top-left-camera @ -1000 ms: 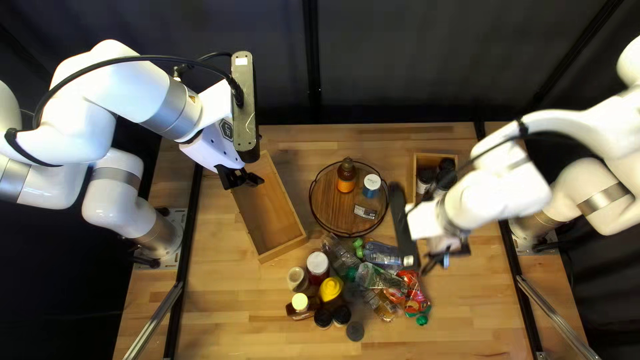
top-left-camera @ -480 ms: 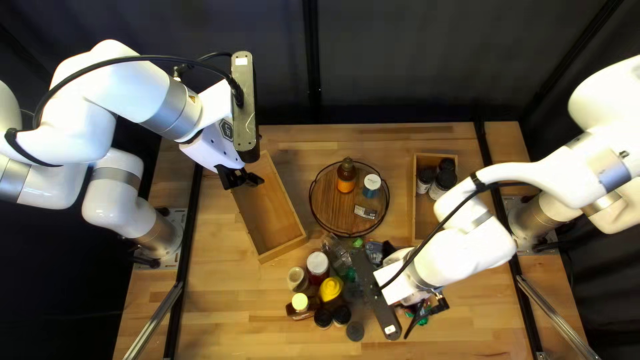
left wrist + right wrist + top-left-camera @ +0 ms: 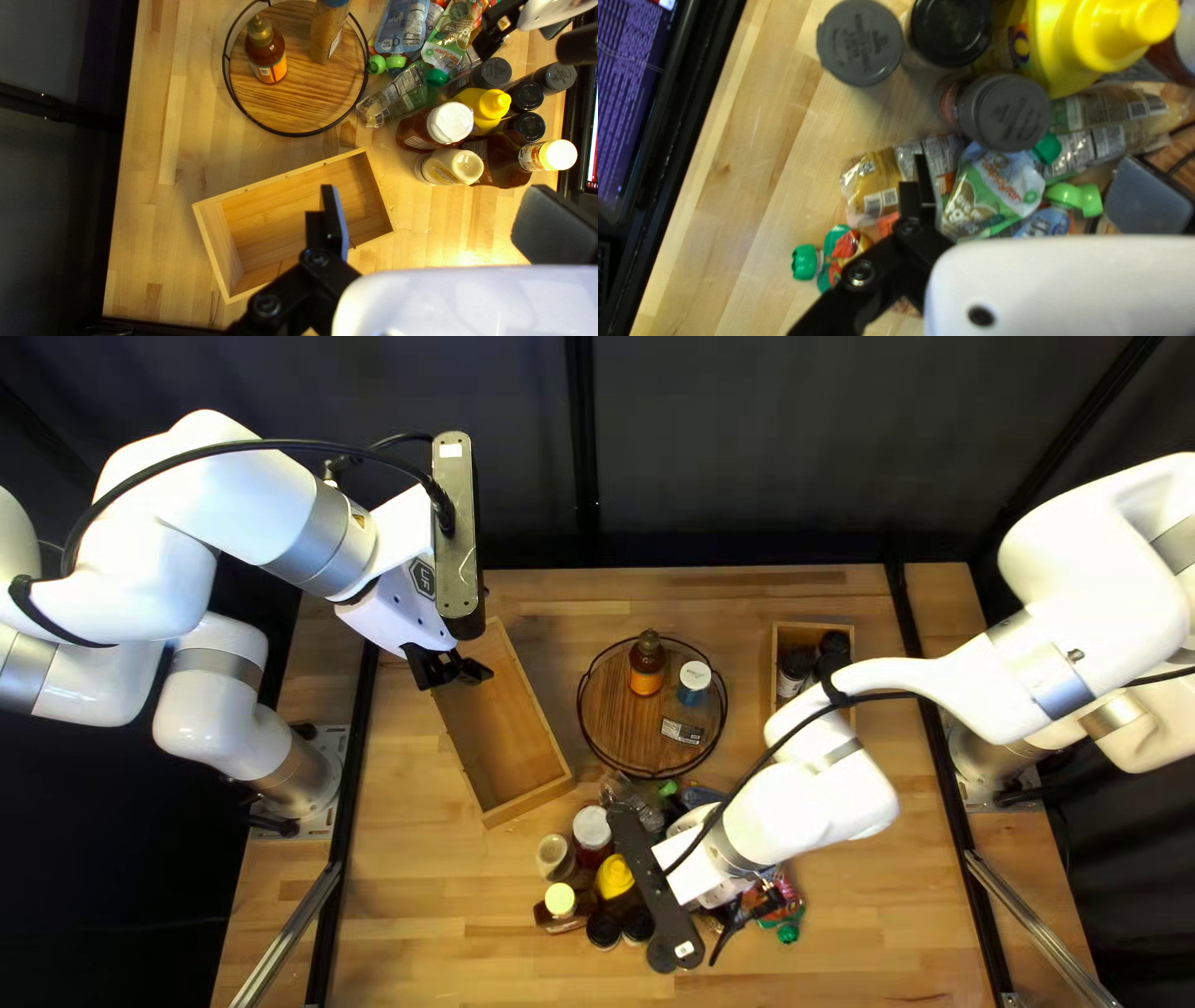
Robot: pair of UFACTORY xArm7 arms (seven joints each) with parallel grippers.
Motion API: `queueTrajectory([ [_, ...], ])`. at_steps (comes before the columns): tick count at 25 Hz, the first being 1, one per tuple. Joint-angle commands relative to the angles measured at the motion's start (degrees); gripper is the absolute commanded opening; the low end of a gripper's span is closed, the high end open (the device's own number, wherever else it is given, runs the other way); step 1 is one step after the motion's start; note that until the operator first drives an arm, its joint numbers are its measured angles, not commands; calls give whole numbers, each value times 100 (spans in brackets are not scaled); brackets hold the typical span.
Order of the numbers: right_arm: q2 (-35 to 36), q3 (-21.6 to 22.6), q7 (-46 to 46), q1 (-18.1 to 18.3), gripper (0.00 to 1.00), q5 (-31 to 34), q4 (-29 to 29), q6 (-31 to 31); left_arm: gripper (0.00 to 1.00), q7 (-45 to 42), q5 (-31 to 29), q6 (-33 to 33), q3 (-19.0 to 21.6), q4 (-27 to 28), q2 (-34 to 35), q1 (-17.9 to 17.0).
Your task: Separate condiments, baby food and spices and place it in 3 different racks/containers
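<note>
Shifted since the earlier frame: right hand (image 3: 743,919), brought leftward on the near side of the round tray (image 3: 629,728); its fingers are spread wide and nothing is held. Pouches are seen beneath it; whether they are touched cannot be told. Left hand (image 3: 451,670), kept where it was, left of the tray; fingers likewise set well apart, nothing held.

Condiments: sauce bottle (image 3: 646,662) and blue-capped bottle (image 3: 330,31), stood upright on the tray. Red bottle with white cap (image 3: 593,825), yellow squeeze bottle (image 3: 615,875), cream-coloured bottle (image 3: 555,856) and brown bottle with pale yellow cap (image 3: 560,902), grouped on the desk (image 3: 436,909), near-left of the tray.

Baby food: pouches (image 3: 996,193) with green caps, heaped on the near side of the tray.

Spices: dark-lidded jars (image 3: 949,31), placed beside the yellow bottle, nearer the desk's front than the tray; further black-lidded jars (image 3: 793,670), kept in the small wooden box (image 3: 774,747), right of the tray.

Long wooden box (image 3: 498,734): set left of the tray.
</note>
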State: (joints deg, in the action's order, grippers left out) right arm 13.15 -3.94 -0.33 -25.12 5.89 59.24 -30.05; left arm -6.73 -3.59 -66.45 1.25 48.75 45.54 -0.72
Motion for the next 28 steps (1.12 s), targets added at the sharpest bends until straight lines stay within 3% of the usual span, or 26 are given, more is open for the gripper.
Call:
queueTrajectory([
  [1,132,12,-45,42,100,-69,12,141,100,0,0,0,0,0,0,0],
  [8,329,31,-38,62,100,-143,87,245,100,0,0,0,0,0,0,0],
  [10,369,26,1,45,94,-134,108,247,100,0,0,0,0,0,0,0],
  [11,374,25,9,43,74,-132,113,245,100,0,0,0,0,0,0,0],
  [13,402,18,35,32,9,-120,161,212,100,0,0,0,0,0,0,0],
  [14,399,16,52,23,5,-112,148,216,100,0,0,0,0,0,0,0],
  [21,45,-24,322,-140,1,113,-25,-27,100,0,0,0,0,0,0,0],
  [28,-870,17,847,-330,1,529,-171,-964,100,0,0,0,0,0,0,0],
])
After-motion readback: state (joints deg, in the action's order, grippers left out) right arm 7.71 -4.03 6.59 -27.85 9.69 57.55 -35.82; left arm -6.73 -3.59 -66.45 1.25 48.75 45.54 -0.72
